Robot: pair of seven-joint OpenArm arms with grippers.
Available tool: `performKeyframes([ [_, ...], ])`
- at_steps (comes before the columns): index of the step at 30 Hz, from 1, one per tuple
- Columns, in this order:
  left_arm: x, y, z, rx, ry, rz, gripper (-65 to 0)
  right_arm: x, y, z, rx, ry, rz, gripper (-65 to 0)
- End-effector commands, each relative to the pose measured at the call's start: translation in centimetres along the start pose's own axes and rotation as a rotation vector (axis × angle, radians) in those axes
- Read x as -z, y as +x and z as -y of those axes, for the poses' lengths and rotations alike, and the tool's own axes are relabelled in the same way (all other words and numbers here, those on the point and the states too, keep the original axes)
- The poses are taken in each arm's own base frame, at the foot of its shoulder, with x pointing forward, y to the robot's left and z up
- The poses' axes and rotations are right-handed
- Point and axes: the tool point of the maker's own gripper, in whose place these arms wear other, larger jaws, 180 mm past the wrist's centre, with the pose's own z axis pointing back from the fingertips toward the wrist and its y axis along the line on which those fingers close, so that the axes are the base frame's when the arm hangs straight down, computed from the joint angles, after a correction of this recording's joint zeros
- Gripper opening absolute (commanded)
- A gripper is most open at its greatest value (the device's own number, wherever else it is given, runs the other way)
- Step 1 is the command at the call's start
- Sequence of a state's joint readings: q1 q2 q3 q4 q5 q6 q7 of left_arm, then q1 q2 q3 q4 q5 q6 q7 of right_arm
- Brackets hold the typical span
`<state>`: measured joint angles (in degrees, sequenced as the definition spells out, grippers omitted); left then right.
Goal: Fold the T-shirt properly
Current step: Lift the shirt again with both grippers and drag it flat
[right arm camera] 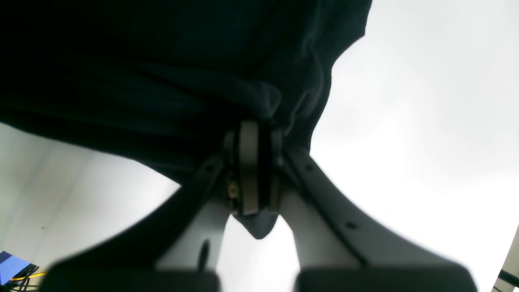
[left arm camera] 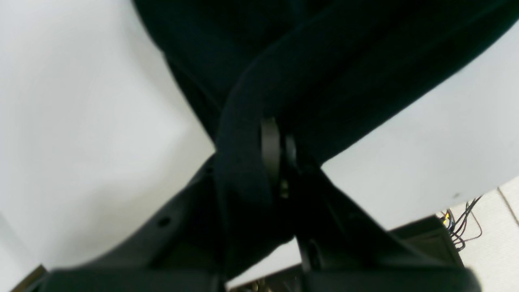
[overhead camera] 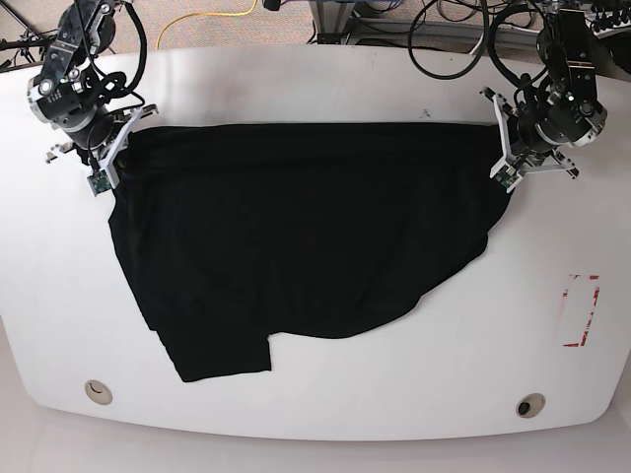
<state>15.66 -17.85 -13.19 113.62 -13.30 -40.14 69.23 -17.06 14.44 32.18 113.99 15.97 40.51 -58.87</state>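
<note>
The black T-shirt (overhead camera: 296,227) is held up over the white table (overhead camera: 394,394), its top edge stretched straight between my two grippers; no print shows. In the base view my left gripper (overhead camera: 505,143) holds the shirt's far right corner. The right gripper (overhead camera: 123,146) has the far left corner. Seen from the left wrist, the left gripper (left arm camera: 282,140) is shut on a bunched fold of the T-shirt (left arm camera: 324,61). The right wrist view shows the right gripper (right arm camera: 259,136) shut on the T-shirt (right arm camera: 142,61), with a tip of cloth poking out below the pads.
A red-outlined mark (overhead camera: 580,310) sits on the table at the right. Two round holes (overhead camera: 97,391) (overhead camera: 529,405) lie near the front edge. Cables (overhead camera: 444,39) run behind the table's back edge.
</note>
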Motion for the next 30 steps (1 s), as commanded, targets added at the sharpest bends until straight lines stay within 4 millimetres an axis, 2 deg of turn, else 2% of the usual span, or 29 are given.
performKeyframes([
  [1, -0.9, -0.3, -2.0, -0.008, 0.065, -0.010, -63.9, -0.6, 0.8, 1.0, -0.018, -0.036, 0.018, -64.8],
  [3, -1.3, 0.1, -2.9, -0.024, 0.090, 0.007, -63.9, -0.6, 1.7, 1.3, -0.020, -0.046, 0.040, -64.8],
  [7, -2.1, 2.5, -5.5, -0.038, 0.155, 0.070, -63.9, -0.6, 3.8, 2.5, -0.027, -0.076, 0.085, -64.8],
  [11, -3.0, 5.8, -7.5, -0.055, 0.206, 0.157, -63.9, -0.8, 7.0, 3.6, -0.030, -0.105, 0.162, -64.8],
  [16, -5.0, 10.2, -10.6, -0.066, 0.282, 0.274, -63.9, -0.7, 10.8, 4.5, -0.037, -0.115, 0.230, -64.8],
  [19, -7.1, 13.2, -13.0, -0.066, 0.346, 0.357, -63.9, -0.4, 13.5, 5.0, -0.074, -0.120, 0.251, -64.8],
  [23, -9.7, 16.0, -15.2, -0.063, 0.409, 0.440, -63.9, -0.8, 16.8, 5.9, -0.120, -0.164, 0.274, -64.8],
  [30, -16.5, 21.2, -19.4, -0.058, 0.550, 0.618, -63.9, -2.1, 24.2, 7.8, -0.212, -0.269, 0.340, -64.8],
])
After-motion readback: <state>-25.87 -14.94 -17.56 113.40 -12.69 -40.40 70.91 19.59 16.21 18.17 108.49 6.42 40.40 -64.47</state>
